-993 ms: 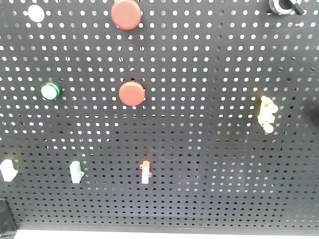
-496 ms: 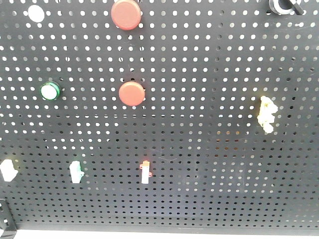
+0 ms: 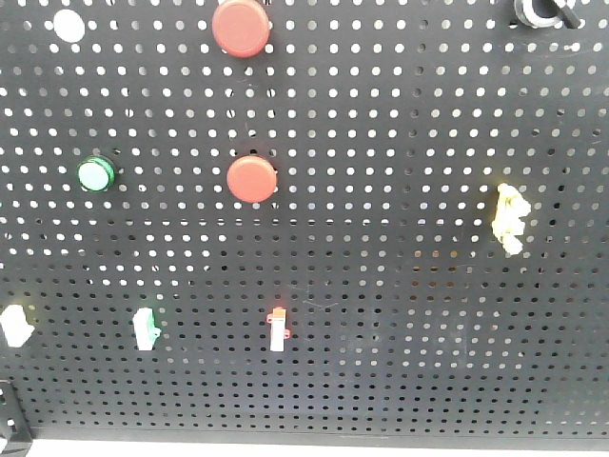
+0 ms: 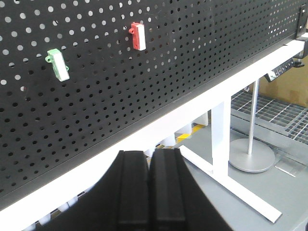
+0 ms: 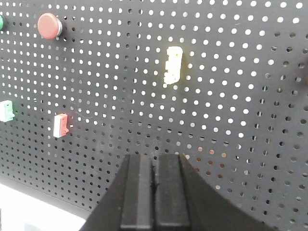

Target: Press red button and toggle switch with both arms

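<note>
Facing pegboard (image 3: 400, 143), red button (image 3: 251, 178)

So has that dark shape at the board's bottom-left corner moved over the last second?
No. The dark shape has stayed put against the pegboard, still the same size at the corner.

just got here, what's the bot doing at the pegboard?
Nothing is being touched yet. Both arms face the pegboard with their jaws closed and empty. The left pincer sits low near the board's bottom edge, below the red switch. The right pincer is off the board too; the red button is up to its left.
</note>
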`<state>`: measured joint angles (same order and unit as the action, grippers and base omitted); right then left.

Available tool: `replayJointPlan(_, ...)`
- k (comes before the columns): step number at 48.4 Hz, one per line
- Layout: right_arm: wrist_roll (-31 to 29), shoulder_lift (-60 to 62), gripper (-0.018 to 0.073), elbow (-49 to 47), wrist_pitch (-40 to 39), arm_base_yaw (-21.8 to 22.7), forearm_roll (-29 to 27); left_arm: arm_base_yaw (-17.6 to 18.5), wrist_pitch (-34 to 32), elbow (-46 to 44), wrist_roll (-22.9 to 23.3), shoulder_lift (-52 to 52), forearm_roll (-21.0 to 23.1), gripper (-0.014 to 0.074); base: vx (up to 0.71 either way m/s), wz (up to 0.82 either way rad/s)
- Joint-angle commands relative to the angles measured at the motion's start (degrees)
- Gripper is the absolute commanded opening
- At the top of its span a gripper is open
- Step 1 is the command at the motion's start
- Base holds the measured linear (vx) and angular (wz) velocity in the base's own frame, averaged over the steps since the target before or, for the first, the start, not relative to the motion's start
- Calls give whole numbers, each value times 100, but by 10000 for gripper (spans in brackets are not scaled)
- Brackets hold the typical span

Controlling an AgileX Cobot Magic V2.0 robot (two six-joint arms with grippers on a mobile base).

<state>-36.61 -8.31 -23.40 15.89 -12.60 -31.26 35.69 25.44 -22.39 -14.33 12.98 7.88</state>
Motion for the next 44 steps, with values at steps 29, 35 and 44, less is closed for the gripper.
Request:
replayJointPlan(29, -22, -74, -3, -154, -443, 28, -25, -1855, -2213, 1321, 155, -369, -320, 1, 0, 0)
replayJointPlan(35, -22, -74, -3, -154, -443, 28, -25, -2281, -2766, 2116, 553, -798, -326, 1, 0, 0)
replayJointPlan(44, -22, -80, -3, -154, -443, 28, -25, -2489, -2761, 2592, 626, -1501, -449, 1, 0, 0)
